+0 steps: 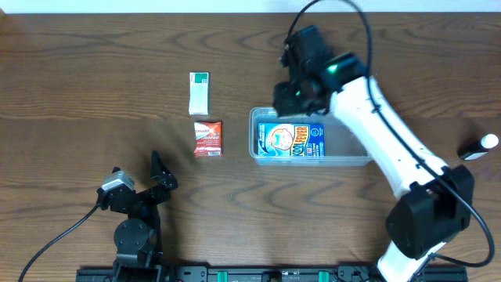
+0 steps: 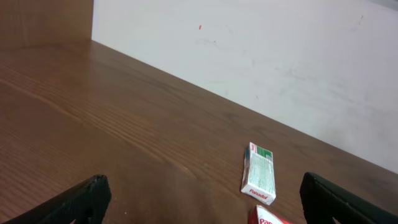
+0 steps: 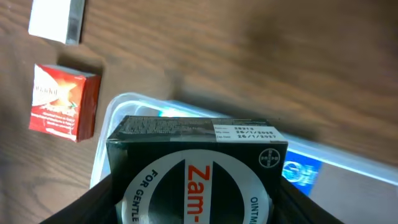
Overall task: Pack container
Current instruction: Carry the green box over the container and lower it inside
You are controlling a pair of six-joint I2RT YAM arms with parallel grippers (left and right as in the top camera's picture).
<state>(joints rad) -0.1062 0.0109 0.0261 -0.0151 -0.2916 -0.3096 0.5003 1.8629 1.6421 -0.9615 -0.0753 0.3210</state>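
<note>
The clear plastic container (image 1: 344, 157) lies right of the table's middle with a blue packet (image 1: 291, 140) in its left half. My right gripper (image 1: 291, 95) hangs over the container's far left corner, shut on a dark green Zam-Buk ointment box (image 3: 196, 168); the container's rim (image 3: 130, 102) and the blue packet (image 3: 303, 173) show below the box. A red Panadol box (image 1: 208, 139) and a green-and-white Panadol box (image 1: 200, 93) lie on the table left of the container. My left gripper (image 2: 199, 202) is open and empty near the front, raised over the table.
A black-and-white marker-like object (image 1: 478, 146) lies at the far right edge. In the left wrist view the green-and-white box (image 2: 259, 173) and a corner of the red box (image 2: 268, 216) lie ahead, with a white wall (image 2: 280, 56) behind the table.
</note>
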